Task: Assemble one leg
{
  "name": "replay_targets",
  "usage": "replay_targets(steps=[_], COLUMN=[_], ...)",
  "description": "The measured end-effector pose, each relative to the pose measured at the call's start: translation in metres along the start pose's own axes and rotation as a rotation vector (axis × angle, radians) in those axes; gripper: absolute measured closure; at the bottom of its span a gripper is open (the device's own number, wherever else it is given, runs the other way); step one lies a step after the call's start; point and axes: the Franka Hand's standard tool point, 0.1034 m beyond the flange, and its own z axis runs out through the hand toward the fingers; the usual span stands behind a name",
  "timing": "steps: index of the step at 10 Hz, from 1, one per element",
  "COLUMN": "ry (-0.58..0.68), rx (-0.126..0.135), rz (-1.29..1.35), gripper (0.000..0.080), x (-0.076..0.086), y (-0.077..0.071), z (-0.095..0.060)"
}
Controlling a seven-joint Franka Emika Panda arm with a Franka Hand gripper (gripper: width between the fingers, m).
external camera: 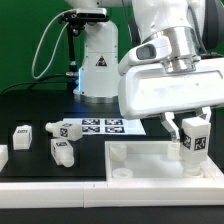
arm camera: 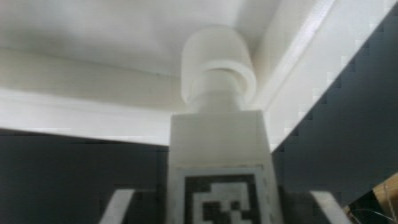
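The black surface (external camera: 30,105) fills the lower half of the exterior view. The white arm (external camera: 165,70) comes in from about 1 o'clock and takes up much of that corner.

The panel (external camera: 155,165), flat, white and square, lies on the surface from about 5 o'clock across to the frame's 4 o'clock edge. It has a raised rim and a small hole near its near corner. The marker board (external camera: 105,127) lies flat at about the middle of the picture. It is just beyond the panel's far edge, at about 11 o'clock from the panel.

The hand (external camera: 190,132) hangs at about 4 o'clock in the exterior view, over the near right corner of the panel. Its fingers (external camera: 173,128) are closed in on the leg (external camera: 193,146), one on each side, with no more gap than the leg's own width.

The leg stands upright in that grip with its black-and-white tag facing the camera. Its lower end is down at the panel, and contact cannot be told. In the wrist view the leg (arm camera: 222,150) runs away from the camera. The tag is nearest and the rounded peg end points at the white panel (arm camera: 89,60).

Three loose legs lie on the surface toward 9 o'clock, well apart from the hand. One (external camera: 66,129) is just beside the marker board, and one (external camera: 62,151) is at 6 o'clock from it. One (external camera: 22,133) is farther out.
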Motion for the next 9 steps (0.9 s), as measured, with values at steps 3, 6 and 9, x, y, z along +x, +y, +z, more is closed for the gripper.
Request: replay_targets(steps=[3, 6, 9], ry=[-0.012, 0.089, 0.071], rx=[0.005, -0.036, -0.027], rz=[0.0, 0.0, 0.002], gripper=[0.0515, 0.0515, 0.0515], x=[-0.0091, -0.0094, -0.0084], y=[-0.0045, -0.0043, -0.0043], z=[0.0071, 0.0105, 0.0108])
